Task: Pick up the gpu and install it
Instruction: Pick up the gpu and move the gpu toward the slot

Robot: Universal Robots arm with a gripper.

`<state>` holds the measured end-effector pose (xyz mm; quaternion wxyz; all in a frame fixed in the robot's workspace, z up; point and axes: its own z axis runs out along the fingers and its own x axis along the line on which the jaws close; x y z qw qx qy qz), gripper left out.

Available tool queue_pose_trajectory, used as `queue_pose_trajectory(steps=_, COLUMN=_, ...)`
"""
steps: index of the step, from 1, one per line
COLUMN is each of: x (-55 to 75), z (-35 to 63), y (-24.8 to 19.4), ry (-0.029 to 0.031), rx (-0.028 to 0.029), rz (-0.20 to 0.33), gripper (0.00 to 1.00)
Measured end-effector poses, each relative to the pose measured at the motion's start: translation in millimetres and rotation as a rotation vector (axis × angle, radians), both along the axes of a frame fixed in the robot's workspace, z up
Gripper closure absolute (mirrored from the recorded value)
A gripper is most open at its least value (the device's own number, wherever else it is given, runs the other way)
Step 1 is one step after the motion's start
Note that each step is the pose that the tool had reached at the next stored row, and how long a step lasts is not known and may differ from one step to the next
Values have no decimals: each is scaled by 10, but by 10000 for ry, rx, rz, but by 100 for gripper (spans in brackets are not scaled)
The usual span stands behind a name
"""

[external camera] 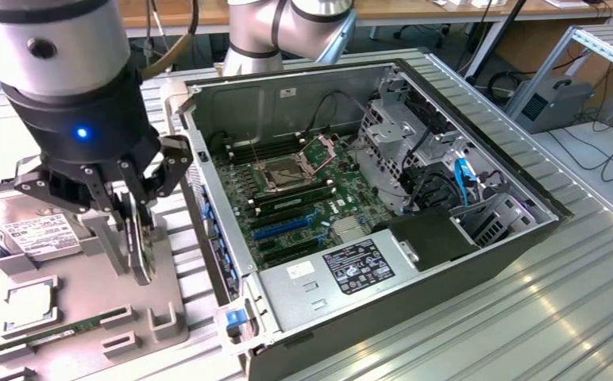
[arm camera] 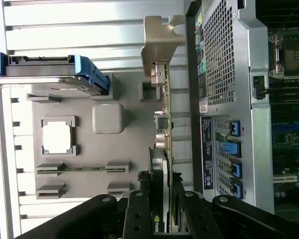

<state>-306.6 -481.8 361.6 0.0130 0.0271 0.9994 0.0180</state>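
Observation:
The gpu [external camera: 140, 252] is a thin black card with a silver bracket, standing on edge over the grey parts tray [external camera: 94, 274]. My gripper [external camera: 137, 210] comes down from above and its fingers [external camera: 159, 184] press both flat faces of the card. In the wrist view the gpu [arm camera: 159, 167] runs edge-on between the black fingers [arm camera: 137, 211], its bracket [arm camera: 159, 35] at the far end, with my gripper [arm camera: 159, 211] shut on it. I cannot tell whether the card's lower edge still rests in the tray.
The open computer case [external camera: 233, 103] lies at the exterior view's right of the tray, motherboard [external camera: 296, 194] and blue slots [external camera: 281, 228] exposed. The tray [arm camera: 134, 144] also holds a hard drive [external camera: 33, 232], a CPU [external camera: 28, 305] and a green RAM stick [external camera: 61, 333].

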Motion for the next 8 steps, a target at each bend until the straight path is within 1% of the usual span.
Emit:
queue_pose_trajectory(steps=3, x=2, z=180, y=0, ry=0, rx=0, rz=0, gripper=73)
queue_pose_trajectory(steps=4, x=2, z=225, y=0, ry=0, rx=0, rz=-1, gripper=73)
queue_pose_trajectory(steps=5, x=3, z=301, y=0, ry=-1, rx=1, rz=0, gripper=73)
queue_pose_trajectory(steps=6, x=4, z=412, y=0, ry=0, rx=0, rz=-1, gripper=73)
queue_pose_trajectory(steps=7, x=4, z=474, y=0, ry=0, rx=0, rz=-1, gripper=73)
queue_pose_trajectory(steps=8, x=4, z=511, y=0, ry=1, rx=0, rz=-1, gripper=73)
